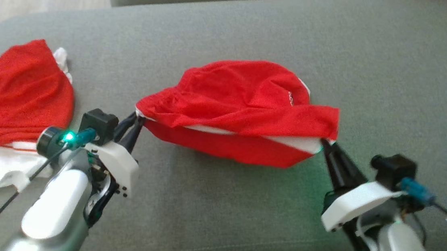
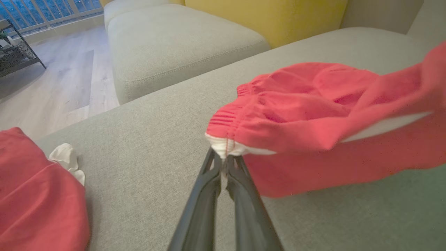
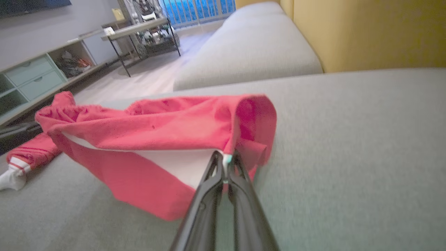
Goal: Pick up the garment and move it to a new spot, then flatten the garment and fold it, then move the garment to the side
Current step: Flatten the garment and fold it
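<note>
Two tools are gripping the red garment [image 1: 242, 99]: left tool [image 1: 138, 118] pinching the waistband corner, right tool [image 1: 324, 142] pinching the opposite corner, cloth sagging between over the sofa [image 1: 239, 224].

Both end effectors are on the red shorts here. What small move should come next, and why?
Probably draw the two apart a little, to stretch the cloth. The left end effector and right end effector are each shut on an opposite end of the shorts, which sag bunched between them.
</note>
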Motion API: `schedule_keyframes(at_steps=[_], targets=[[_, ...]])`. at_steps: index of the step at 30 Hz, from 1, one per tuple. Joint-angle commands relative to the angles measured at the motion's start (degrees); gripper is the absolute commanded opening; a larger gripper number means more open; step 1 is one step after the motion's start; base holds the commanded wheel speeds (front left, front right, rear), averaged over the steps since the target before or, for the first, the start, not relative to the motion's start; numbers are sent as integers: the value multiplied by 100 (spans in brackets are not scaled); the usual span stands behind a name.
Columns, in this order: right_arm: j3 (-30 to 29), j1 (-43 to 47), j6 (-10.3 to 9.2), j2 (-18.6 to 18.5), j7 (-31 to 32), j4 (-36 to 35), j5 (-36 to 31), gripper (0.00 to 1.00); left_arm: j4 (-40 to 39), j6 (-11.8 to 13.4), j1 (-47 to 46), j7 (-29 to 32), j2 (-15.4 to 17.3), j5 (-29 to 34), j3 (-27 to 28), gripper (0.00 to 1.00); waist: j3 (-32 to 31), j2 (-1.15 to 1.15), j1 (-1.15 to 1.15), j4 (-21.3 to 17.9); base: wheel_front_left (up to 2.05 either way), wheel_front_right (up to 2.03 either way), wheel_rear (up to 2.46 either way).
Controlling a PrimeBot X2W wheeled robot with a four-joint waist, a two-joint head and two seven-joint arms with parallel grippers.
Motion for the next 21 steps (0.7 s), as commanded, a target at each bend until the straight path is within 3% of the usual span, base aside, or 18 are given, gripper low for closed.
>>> schedule_keyframes(at_steps=[1,10,14,21], targets=[[4,-103,-1,11,107,-411,-43,0,-331,-43,-126,126,231,-171,223,0,-140,0,1,89,0,0,0],[-618,-476,-1,11,681,-1124,-296,0,-1999,-211,237,1249,548,-1487,407,0,-608,0,1,412,0,0,0],[-742,-696,-1,11,766,-1209,-299,0,-2748,-217,317,1747,519,-2202,600,0,-739,0,1,557,0,0,0],[-1054,-1149,-1,11,791,-1461,-423,0,-3698,124,214,2214,461,-2893,1048,0,-893,0,1,742,0,0,0]])
